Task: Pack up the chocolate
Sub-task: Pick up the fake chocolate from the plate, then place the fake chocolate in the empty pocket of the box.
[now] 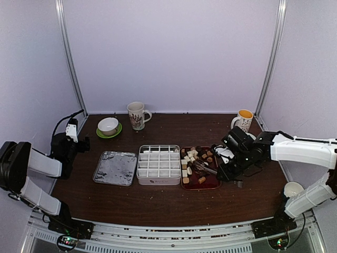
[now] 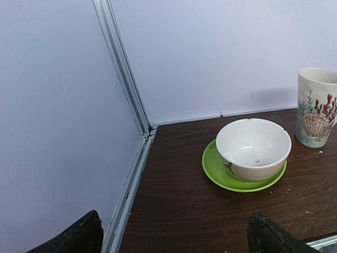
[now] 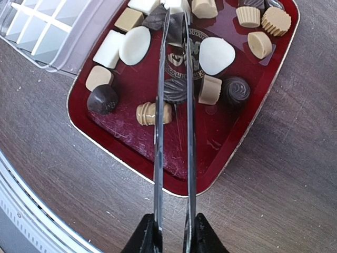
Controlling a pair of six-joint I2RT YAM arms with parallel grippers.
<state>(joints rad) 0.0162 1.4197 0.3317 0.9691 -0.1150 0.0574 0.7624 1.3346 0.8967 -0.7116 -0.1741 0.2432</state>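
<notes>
Dark-red tray (image 3: 131,153) holds the chocolate (image 3: 216,55) (brown, tan and cream pieces), just beside the white divided box (image 3: 47,31). The right gripper (image 3: 174,234) clamps the metal tongs (image 3: 190,132) over it; the left gripper (image 2: 179,237) hangs spread wide near a bowl (image 2: 253,147).

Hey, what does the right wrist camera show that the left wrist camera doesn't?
Only the right wrist: the right gripper shut on the metal tongs, which reach over the red tray of chocolates, plus a corner of the white divided box. Only the left wrist: a white bowl on a green saucer, a shell-patterned mug, and the left gripper, open. Both: the dark wooden table.
</notes>
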